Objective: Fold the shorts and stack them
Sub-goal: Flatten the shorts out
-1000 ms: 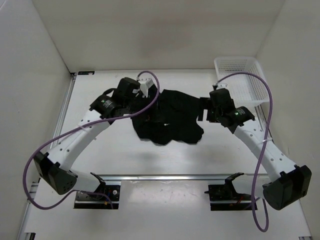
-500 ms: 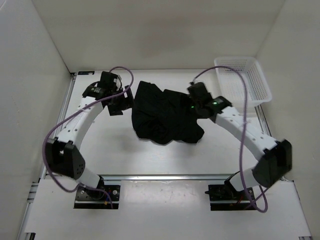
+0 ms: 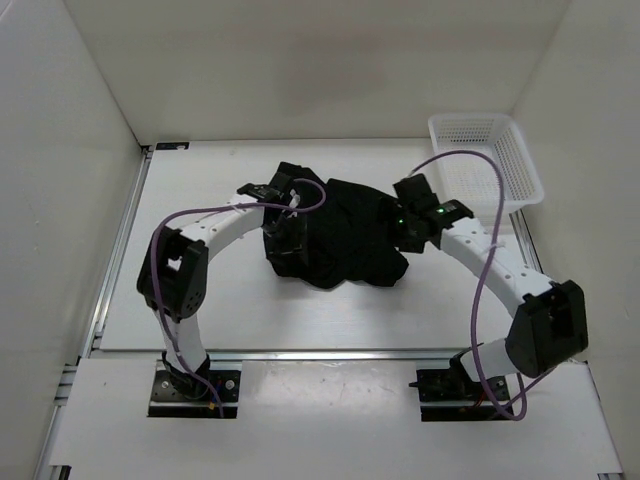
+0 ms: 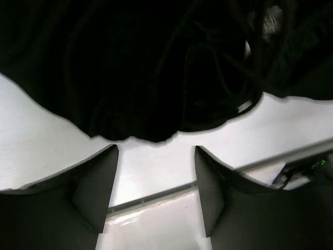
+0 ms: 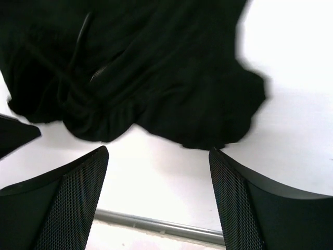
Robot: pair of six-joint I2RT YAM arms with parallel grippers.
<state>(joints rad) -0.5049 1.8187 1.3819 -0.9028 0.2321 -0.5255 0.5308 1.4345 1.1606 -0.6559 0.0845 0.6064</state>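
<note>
The black shorts [image 3: 335, 235] lie crumpled in a heap mid-table. My left gripper [image 3: 287, 238] hovers at the heap's left side. In the left wrist view its fingers [image 4: 96, 192] stand apart over bare table, and the left gripper [image 4: 156, 151] is open with the shorts' hem [image 4: 140, 78] just beyond its tips. My right gripper [image 3: 408, 228] is at the heap's right edge. In the right wrist view the right gripper [image 5: 158, 151] is wide open over white table, and the shorts [image 5: 140, 67] with the thin drawstring [image 5: 78, 47] lie ahead of the tips, untouched.
A white mesh basket [image 3: 485, 160] stands at the back right corner. White walls close in the table on three sides. A metal rail [image 3: 330, 353] runs across the near edge, also seen in the wrist views as the rail [image 5: 156, 225].
My left arm swung back in from the left to the shorts' left side, and its jaws narrowed. My right gripper shifted slightly right and toward the near edge. The shorts stayed in place.
</note>
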